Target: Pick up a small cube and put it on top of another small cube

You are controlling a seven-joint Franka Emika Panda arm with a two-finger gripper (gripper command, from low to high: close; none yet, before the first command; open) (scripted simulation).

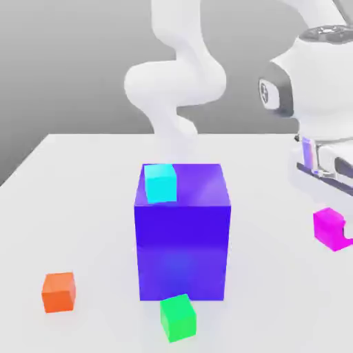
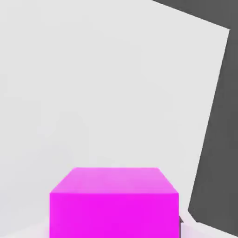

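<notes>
Outwardly, in the exterior view, the small magenta cube (image 1: pixel 330 228) is held in my gripper above the white desk (image 1: pixel 76 207) at the exterior view's right, below my hand (image 1: pixel 324 162) and well apart from the big blue cube (image 1: pixel 183 231). A cyan cube (image 1: pixel 160 183) rests on the blue one; a green cube (image 1: pixel 178 317) sits just before it, an orange cube (image 1: pixel 58 291) farther left. My jaws are cut off by the picture's edge, but they are pinching the magenta cube.

From the hand view, the magenta cube (image 2: pixel 114 202) is held close beneath me, its lower part cropped.
</notes>
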